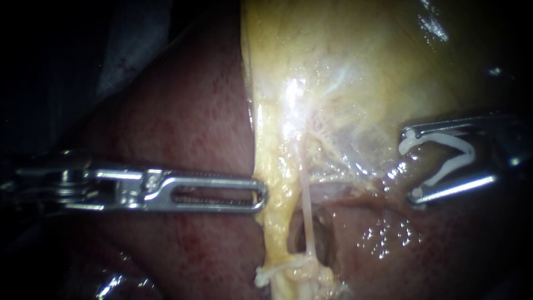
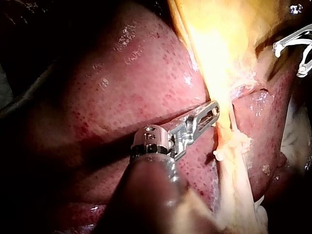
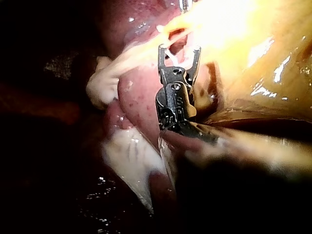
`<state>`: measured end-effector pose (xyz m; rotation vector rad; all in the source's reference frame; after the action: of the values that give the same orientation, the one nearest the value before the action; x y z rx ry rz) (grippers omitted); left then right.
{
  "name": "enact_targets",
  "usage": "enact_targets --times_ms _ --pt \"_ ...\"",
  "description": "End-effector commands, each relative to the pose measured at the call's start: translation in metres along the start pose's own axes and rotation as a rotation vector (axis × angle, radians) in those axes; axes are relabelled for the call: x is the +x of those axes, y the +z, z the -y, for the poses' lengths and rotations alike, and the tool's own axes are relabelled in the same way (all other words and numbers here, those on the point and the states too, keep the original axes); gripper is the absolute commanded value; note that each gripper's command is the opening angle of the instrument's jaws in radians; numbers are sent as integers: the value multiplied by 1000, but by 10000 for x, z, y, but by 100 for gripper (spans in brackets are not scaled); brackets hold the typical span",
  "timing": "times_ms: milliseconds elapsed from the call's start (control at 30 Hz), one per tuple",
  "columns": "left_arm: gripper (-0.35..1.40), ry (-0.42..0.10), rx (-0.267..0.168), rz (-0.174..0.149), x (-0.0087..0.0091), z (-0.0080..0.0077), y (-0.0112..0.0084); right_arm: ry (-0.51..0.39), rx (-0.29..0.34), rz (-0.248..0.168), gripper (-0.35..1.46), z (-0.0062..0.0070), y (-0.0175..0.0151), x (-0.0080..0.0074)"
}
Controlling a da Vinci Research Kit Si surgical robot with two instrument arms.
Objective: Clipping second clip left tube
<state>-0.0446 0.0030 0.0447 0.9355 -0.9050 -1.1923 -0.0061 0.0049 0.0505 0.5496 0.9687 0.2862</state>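
Lead: Nearest the lens sits my left instrument (image 1: 260,194), shaft in from the left. Its jaws are pressed together and the tip touches the yellow fatty band (image 1: 275,166). Whether a sliver of that band is pinched, I can't see.

Mate: And the target?

Lead: It's the pale tube (image 1: 306,205), a thin strand running down the middle of the endoscope view. It lies just beside the band and crosses a dark opening (image 1: 321,228). Low on it lies what looks like a white lower clip (image 1: 277,270). I take this for the left tube, though no second tube stands out clearly.

Mate: How will it handle?

Lead: My judgement is that it's light, soft and wet, and easily torn or kinked. It looks stretched fairly straight, so I'd expect little tolerance for a sideways push. I wouldn't grasp it at all. The place to take it is the bare stretch over the opening, above the lower clip, where one jaw can pass behind.

Mate: Right side?

Lead: My right instrument (image 1: 409,166) is well apart from the tube. Its jaws are spread wide, carrying the loaded clip (image 1: 451,166) between them, mouth towards the tube.

Mate: What can't you make out?

Lead: The tube's upper end fades into glare on the gallbladder (image 1: 377,66). The back of the opening is dark. Both shafts are cut off at the edges, and the liver (image 1: 189,122) falls into shadow. In the right wrist view, glare washes out the tissue ahead of the jaws.
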Motion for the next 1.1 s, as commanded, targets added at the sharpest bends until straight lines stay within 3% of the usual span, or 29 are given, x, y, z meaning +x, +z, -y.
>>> enact_targets --times_ms 33,333,700,1100 --pt "-21 0 0 0 0 0 0 0 0 0 58 0 0 0" --pt "-20 0 3 -4 2 1 -8 0 0 0 58 0 0 0" --pt "-18 -10 13 -11 7 18 -43 0 -1 0 58 0 1 0" --pt "-16 -11 13 -11 10 29 -47 -1 10 0 57 3 3 -2"
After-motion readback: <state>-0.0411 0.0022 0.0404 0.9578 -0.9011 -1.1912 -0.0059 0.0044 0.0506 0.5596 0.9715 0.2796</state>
